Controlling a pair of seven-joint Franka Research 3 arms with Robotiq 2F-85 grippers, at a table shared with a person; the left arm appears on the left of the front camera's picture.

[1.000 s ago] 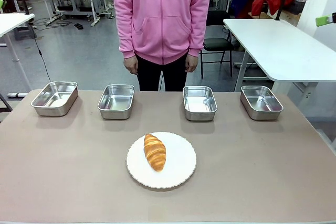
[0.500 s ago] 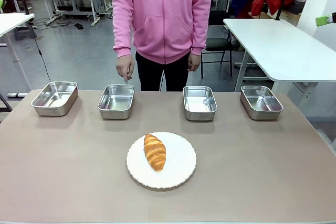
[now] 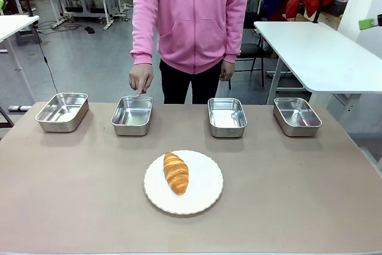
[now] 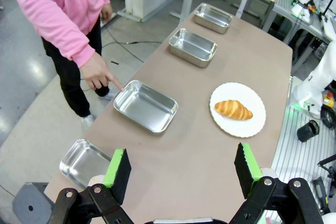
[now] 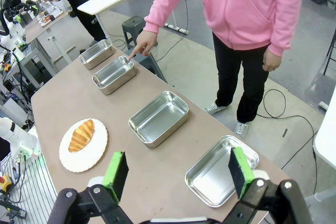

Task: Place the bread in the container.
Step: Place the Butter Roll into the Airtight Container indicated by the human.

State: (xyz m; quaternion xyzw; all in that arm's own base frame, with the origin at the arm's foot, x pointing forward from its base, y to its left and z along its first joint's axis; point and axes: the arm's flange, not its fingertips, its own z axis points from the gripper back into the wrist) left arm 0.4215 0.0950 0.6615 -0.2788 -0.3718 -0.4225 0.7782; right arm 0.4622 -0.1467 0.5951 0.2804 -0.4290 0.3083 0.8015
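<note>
Bread: golden-brown ridged croissant [image 3: 176, 172] lies on round white scallop-edged plate [image 3: 206, 198], mid-worktop [image 3: 298, 177]. Person's hand [image 3: 141, 79] points at shallow rectangular stainless-steel tray [image 3: 130, 129], second from robot's left. Left claw [image 4: 182, 169] and right claw [image 5: 177, 171] both spread wide, empty.

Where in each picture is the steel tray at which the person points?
Front view: the tray is second from the picture's left in the far row.
Left wrist view: the tray is left of centre, beside the fingertip.
Right wrist view: the tray is upper left, second from the top.
Shared landmark: the person's pointing hand by its rim.
</note>
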